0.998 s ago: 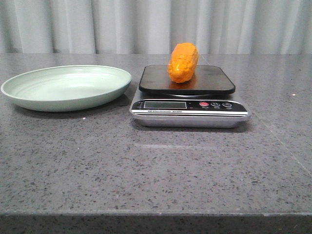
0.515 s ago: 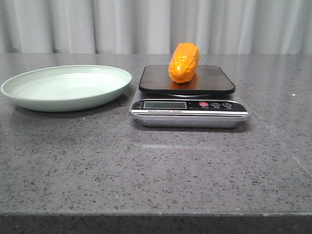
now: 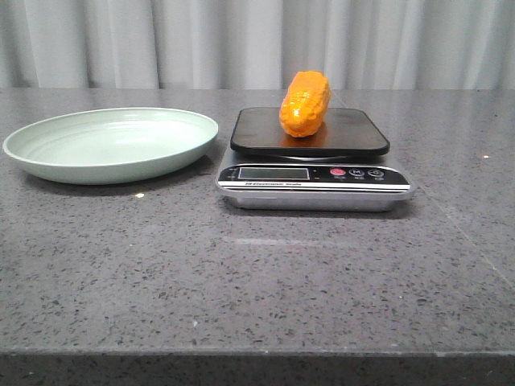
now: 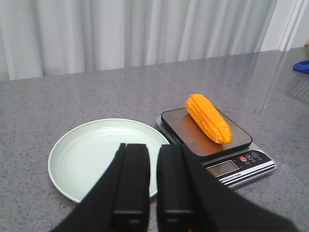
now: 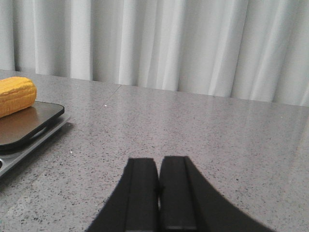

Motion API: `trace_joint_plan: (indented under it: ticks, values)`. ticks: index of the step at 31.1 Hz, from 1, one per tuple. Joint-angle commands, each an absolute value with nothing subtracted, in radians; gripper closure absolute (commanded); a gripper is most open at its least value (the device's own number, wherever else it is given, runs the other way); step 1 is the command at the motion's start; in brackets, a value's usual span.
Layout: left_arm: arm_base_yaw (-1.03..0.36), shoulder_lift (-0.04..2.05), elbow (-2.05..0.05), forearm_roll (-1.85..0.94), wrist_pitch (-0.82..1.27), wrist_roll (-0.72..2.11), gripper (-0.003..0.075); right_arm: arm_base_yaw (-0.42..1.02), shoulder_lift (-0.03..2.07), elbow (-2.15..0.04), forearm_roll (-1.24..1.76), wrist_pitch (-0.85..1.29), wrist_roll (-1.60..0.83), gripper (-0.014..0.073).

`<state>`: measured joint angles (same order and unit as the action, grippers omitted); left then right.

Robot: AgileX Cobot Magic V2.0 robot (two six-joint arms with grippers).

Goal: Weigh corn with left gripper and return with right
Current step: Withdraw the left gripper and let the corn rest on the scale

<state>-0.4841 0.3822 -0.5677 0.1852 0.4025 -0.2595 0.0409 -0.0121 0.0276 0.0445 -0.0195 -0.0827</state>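
The orange-yellow corn (image 3: 304,103) lies on the dark platform of the kitchen scale (image 3: 314,175), with nothing holding it. It also shows in the left wrist view (image 4: 208,118) and, partly, in the right wrist view (image 5: 14,95). Neither gripper shows in the front view. My left gripper (image 4: 152,151) is drawn back, above the near rim of the green plate (image 4: 91,154). Its black fingers stand a narrow gap apart and hold nothing. My right gripper (image 5: 158,163) is shut and empty, over bare table to the right of the scale (image 5: 24,128).
The pale green plate (image 3: 113,149) sits on the grey stone table left of the scale, almost touching it. White curtains hang behind the table. A blue object (image 4: 302,66) lies at the far right edge.
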Motion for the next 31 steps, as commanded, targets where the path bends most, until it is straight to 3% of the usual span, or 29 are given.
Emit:
trace_joint_plan:
  ticks: [1, 10, 19, 24, 31]
  values:
    - [-0.484, 0.29, -0.515, 0.203, 0.273, -0.259, 0.0576, 0.035, -0.027, 0.02, 0.033, -0.107, -0.088, 0.0428]
    - [-0.484, 0.048, -0.35, 0.216, 0.109, -0.259, 0.0594, 0.035, -0.027, 0.02, 0.033, -0.109, -0.088, 0.0428]
    - [-0.484, 0.021, -0.33, 0.237, 0.085, -0.259, 0.0594, 0.038, -0.026, -0.014, 0.087, -0.254, -0.052, 0.0428]
    - [-0.484, 0.021, -0.33, 0.237, 0.085, -0.259, 0.0594, 0.038, 0.031, -0.169, 0.128, -0.046, -0.049, 0.0428]
    - [-0.484, 0.021, -0.309, 0.237, 0.06, -0.259, 0.0594, 0.038, 0.262, -0.418, 0.188, 0.266, -0.049, 0.0428]
